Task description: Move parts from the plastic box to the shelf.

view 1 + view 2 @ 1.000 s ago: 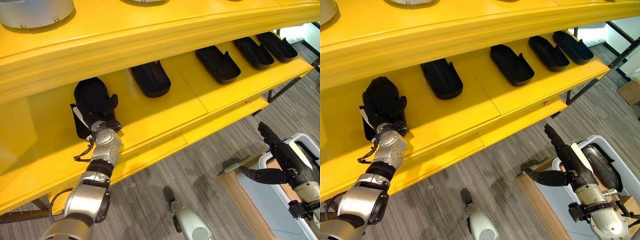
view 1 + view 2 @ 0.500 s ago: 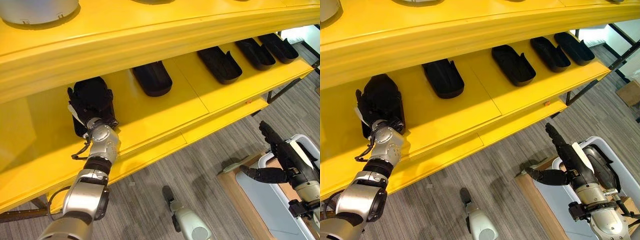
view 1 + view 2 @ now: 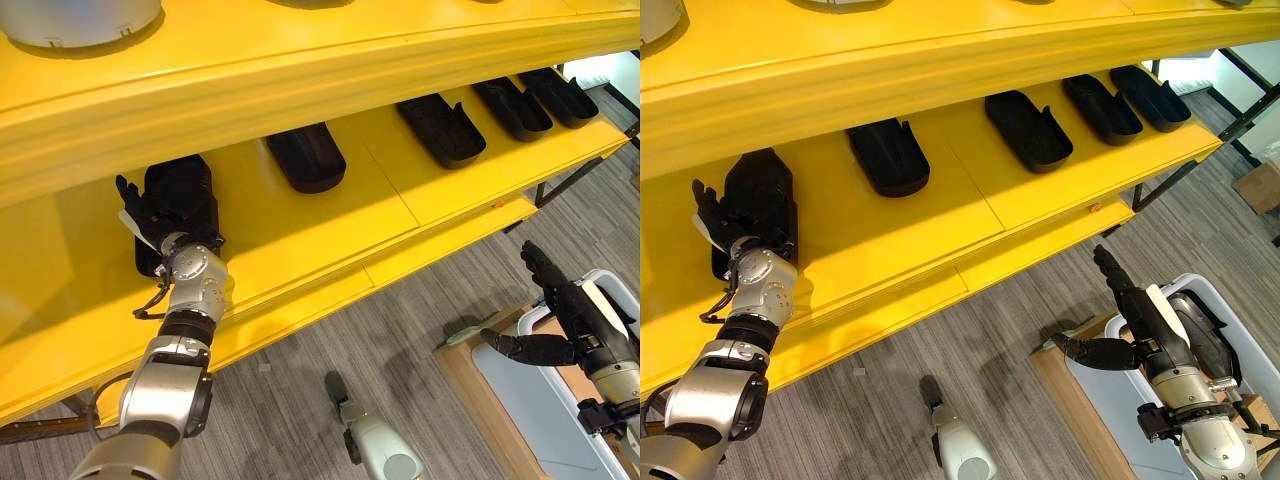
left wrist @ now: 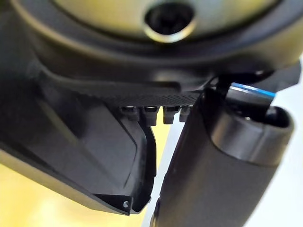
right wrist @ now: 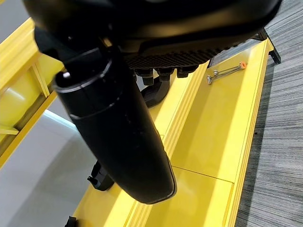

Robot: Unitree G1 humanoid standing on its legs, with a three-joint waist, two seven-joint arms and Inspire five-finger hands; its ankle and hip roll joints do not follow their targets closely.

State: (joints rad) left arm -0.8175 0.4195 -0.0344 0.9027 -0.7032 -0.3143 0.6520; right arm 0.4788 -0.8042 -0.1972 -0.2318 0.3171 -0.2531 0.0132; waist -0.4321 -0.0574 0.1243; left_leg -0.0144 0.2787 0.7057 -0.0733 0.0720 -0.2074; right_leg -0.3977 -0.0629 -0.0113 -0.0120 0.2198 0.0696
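A black moulded part (image 3: 185,192) lies on the yellow shelf's lower level (image 3: 300,225) at its left end. My left hand (image 3: 140,215) is beside it on the left, open, its straight fingers against the part's edge. Several more black parts (image 3: 305,157) (image 3: 440,128) (image 3: 512,108) lie in a row further right along the shelf. My right hand (image 3: 1132,305) hangs open at the lower right, holding nothing, over the plastic box (image 3: 603,273). Another black part (image 3: 1205,335) lies in that box.
The upper shelf level (image 3: 330,60) overhangs the lower one and carries a pale round casing (image 3: 75,22). A light wooden board (image 3: 475,385) lies on the grey floor under the box. A dark shelf leg (image 3: 565,180) slants down at the right.
My left hand slid left off the top of the black part; the part stays on the shelf. The right hand has barely moved.
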